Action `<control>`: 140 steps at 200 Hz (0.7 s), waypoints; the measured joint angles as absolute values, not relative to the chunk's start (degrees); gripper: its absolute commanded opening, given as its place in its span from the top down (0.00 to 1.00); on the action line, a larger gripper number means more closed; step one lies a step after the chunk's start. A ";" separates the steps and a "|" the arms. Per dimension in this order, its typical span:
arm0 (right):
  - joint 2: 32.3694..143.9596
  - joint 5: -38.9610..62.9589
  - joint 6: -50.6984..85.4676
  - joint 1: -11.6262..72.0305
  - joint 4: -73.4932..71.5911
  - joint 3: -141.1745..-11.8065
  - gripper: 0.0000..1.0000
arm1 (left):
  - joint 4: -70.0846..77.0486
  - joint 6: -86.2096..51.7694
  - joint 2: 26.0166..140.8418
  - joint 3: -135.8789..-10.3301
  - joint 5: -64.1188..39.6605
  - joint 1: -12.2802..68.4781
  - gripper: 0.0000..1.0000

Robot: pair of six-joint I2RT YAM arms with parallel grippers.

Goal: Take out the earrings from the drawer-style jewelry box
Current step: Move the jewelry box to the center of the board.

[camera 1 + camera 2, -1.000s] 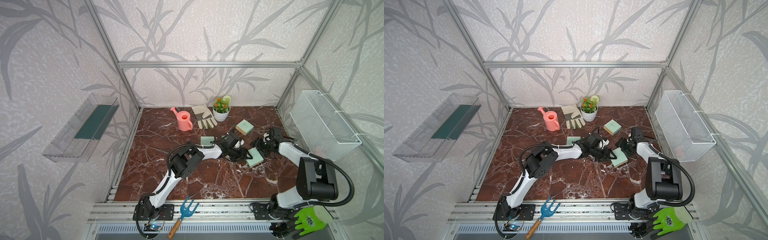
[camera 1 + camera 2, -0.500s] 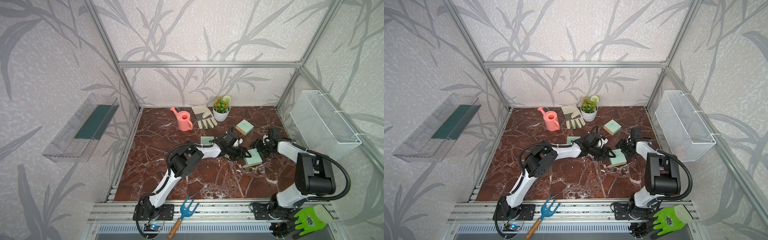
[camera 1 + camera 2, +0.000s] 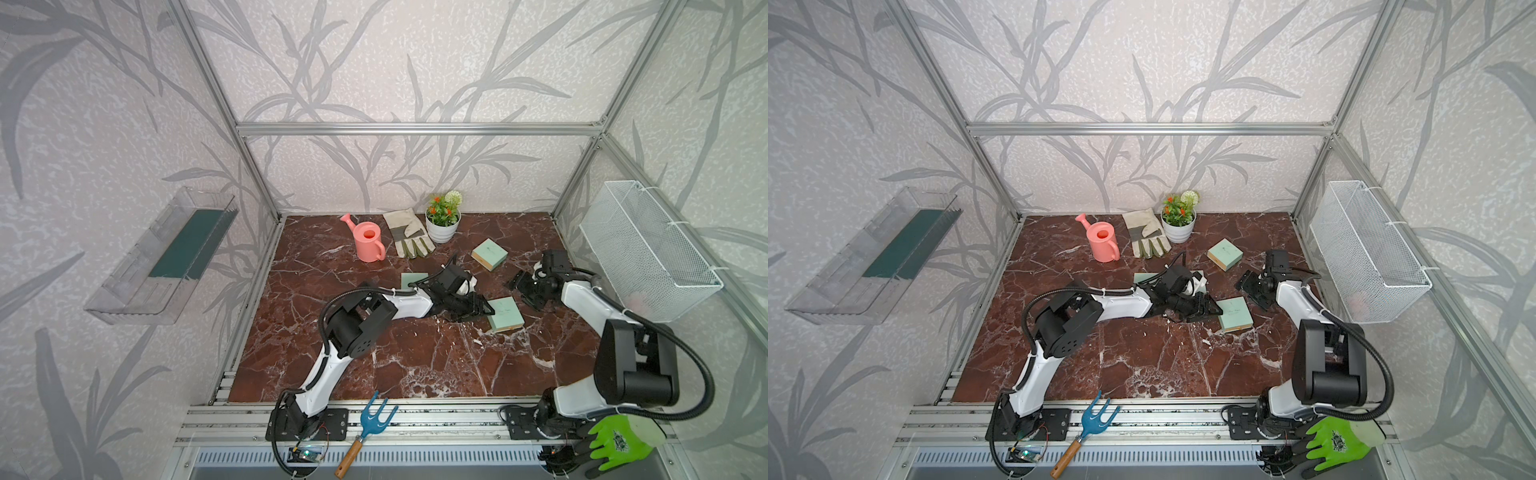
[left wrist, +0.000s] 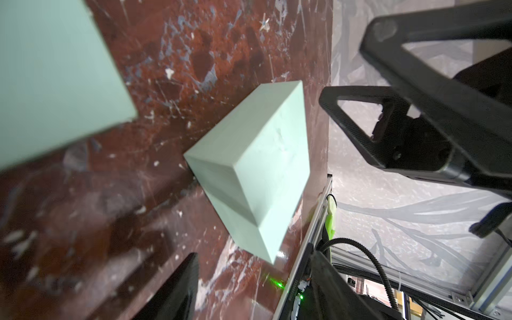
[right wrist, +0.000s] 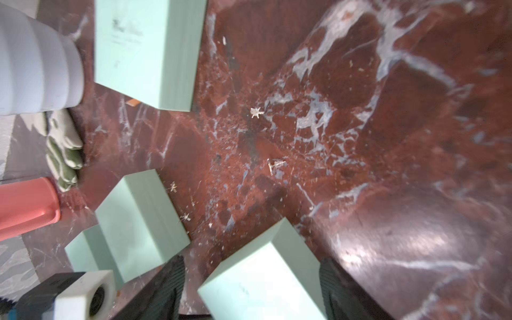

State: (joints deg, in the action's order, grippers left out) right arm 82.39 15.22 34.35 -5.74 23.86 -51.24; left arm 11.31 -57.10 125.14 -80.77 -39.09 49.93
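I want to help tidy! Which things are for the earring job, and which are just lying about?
For the job: mint-green cardboard jewelry boxes; tiny pale star-shaped earrings.
Just lying about: pink plastic watering can; beige fabric gloves; plant in white pot; blue hand fork; green rubber glove.

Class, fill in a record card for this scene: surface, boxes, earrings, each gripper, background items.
Surface: red-brown marble table
Boxes: a mint box between the grippers; a second mint box behind it
Earrings: four pale specks loose on the marble, outside the boxes
Left gripper: open, empty, tips beside the mint box
Right gripper: open, empty
Background: pink watering can, work gloves, potted plant by the back wall
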 measured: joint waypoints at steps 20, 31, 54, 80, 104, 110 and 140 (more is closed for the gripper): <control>72.95 13.93 34.39 -5.91 26.50 -49.63 0.23 | 12.27 -56.47 119.22 -76.40 -39.18 49.80 0.34; 68.16 13.67 34.41 -6.11 28.71 -48.10 0.18 | 12.58 -55.79 115.33 -73.80 -39.11 49.78 0.33; 58.00 15.22 35.75 -6.28 32.80 -41.91 0.13 | 12.49 -54.04 106.78 -68.05 -38.89 49.19 0.30; 48.99 18.46 40.75 -6.13 35.09 -32.62 0.07 | 12.19 -53.04 99.50 -62.06 -38.87 47.72 0.30; 46.54 20.64 46.09 -4.38 33.61 -25.76 0.09 | 10.31 -51.94 95.96 -58.30 -38.26 45.56 0.29; 46.81 21.08 47.33 -3.90 32.62 -24.51 0.09 | 9.58 -51.59 95.24 -57.71 -37.89 45.08 0.28; 48.18 22.48 55.11 -2.13 25.74 -20.25 0.16 | 6.17 -49.95 92.36 -56.14 -36.40 43.81 0.27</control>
